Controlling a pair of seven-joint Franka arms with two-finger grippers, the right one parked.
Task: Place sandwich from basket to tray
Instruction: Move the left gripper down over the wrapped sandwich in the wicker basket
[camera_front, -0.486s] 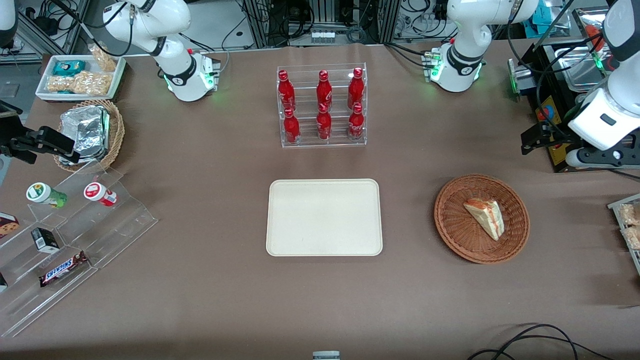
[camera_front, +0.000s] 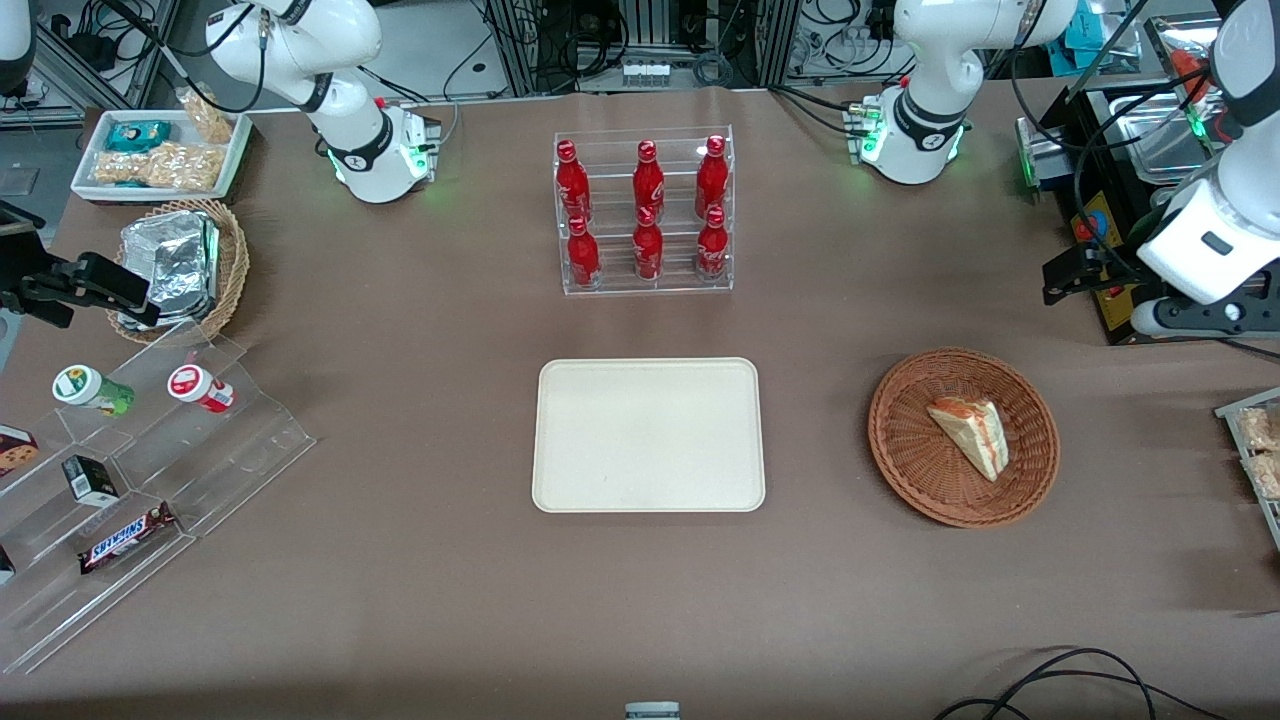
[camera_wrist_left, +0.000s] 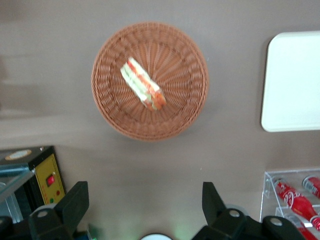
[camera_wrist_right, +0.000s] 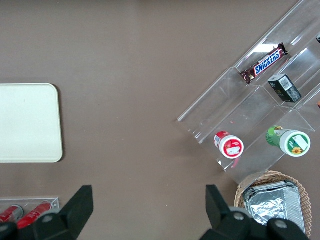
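Currently, front view: sandwich (camera_front: 970, 435) lies in basket (camera_front: 910, 470); tray (camera_front: 648, 435) bare. Wrist view: gripper (camera_wrist_left: 145, 212) spread wide, high above tabletop (camera_wrist_left: 150, 165), beside basket. Advise centring over the wedge, fingers straddling its narrow width.

The front camera is looking down steeply on the whole table, taking the tray (camera_front: 648, 435) as its centre. The left wrist camera is hanging high, facing straight down past the gripper (camera_wrist_left: 145, 210), whose fingers are spread wide, onto the basket (camera_wrist_left: 150, 80) beside the tray (camera_wrist_left: 292, 82). The right wrist camera is also looking straight down from high up, catching the tray (camera_wrist_right: 27, 122) toward the parked arm's end. All three views are sharing the tray.
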